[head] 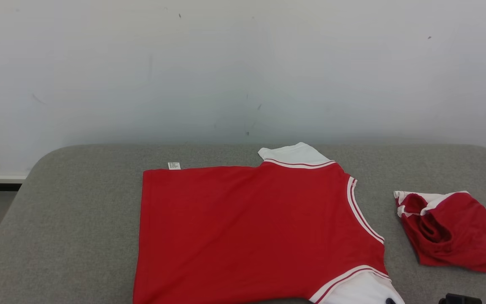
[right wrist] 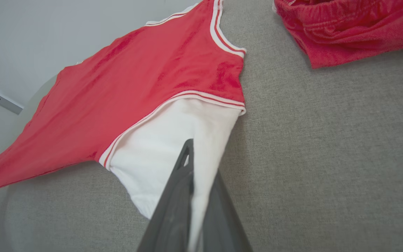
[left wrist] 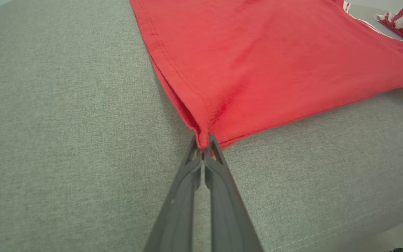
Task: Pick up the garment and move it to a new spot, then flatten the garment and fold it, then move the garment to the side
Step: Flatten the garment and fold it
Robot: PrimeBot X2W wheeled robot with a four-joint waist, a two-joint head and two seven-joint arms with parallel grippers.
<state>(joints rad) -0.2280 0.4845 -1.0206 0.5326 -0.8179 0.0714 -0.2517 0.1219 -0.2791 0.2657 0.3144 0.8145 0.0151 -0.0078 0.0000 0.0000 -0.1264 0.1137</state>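
Observation:
The garment [head: 243,228], a red shirt with white striped sleeves, lies spread flat on the grey padded table [head: 78,219]. In the left wrist view my left gripper [left wrist: 203,141] is shut on the near hem corner of the garment [left wrist: 257,63], and the red cloth is puckered at the fingertips. In the right wrist view my right gripper [right wrist: 198,157] is shut on the near white sleeve of the garment [right wrist: 159,147]. One finger [right wrist: 182,175] lies on top of the sleeve and the other is under the cloth.
A second red and white piece of clothing [head: 449,230] lies crumpled on the table to the right of the shirt, apart from it. It lies close to the table's rounded right end. A pale wall [head: 243,71] stands behind the table.

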